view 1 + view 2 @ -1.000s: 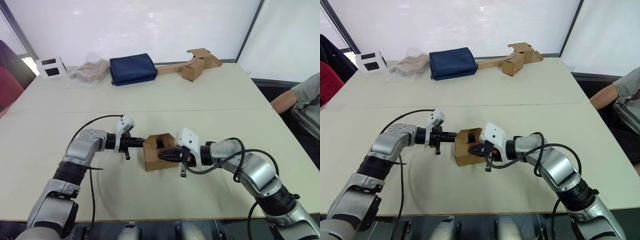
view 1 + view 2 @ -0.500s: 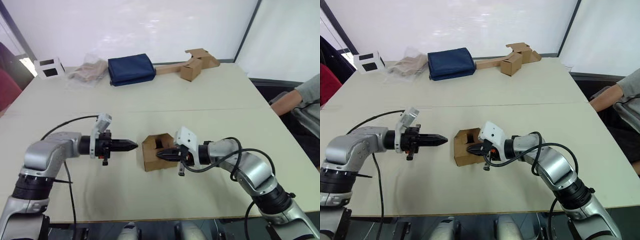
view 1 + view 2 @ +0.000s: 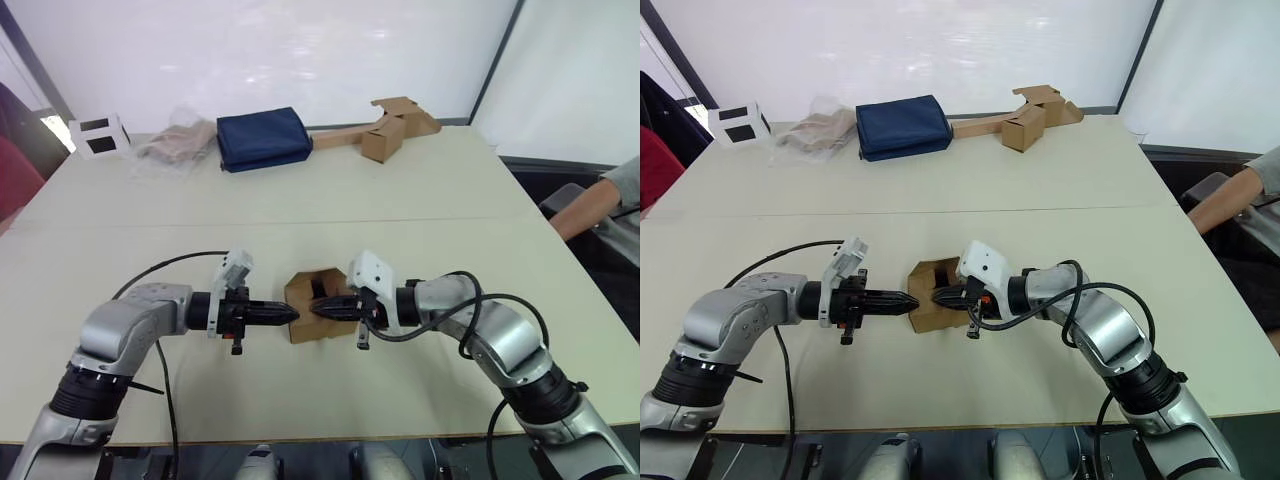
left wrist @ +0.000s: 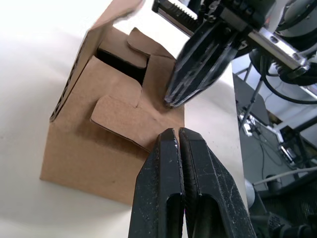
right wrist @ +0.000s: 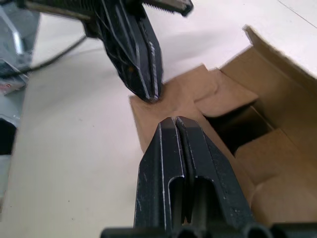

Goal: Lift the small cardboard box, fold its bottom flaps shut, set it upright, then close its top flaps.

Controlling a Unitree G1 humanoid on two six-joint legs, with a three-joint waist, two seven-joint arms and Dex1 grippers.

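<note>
Beige table [image 3: 420, 190], white wall behind. Small cardboard box [image 3: 312, 318] near centre, upright, top flaps [image 4: 124, 114] partly folded. Left pincer [image 3: 290, 314] and right pincer [image 3: 316, 309]: fingers together, holding nothing, tips on flaps.

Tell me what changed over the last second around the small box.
The left gripper drew back from the small cardboard box, then swung in again, and its shut tip now rests at the top flaps on its own side. The right gripper stayed shut over the flaps from its side. Neither holds anything. The box stayed put on the table, top partly open.
</note>
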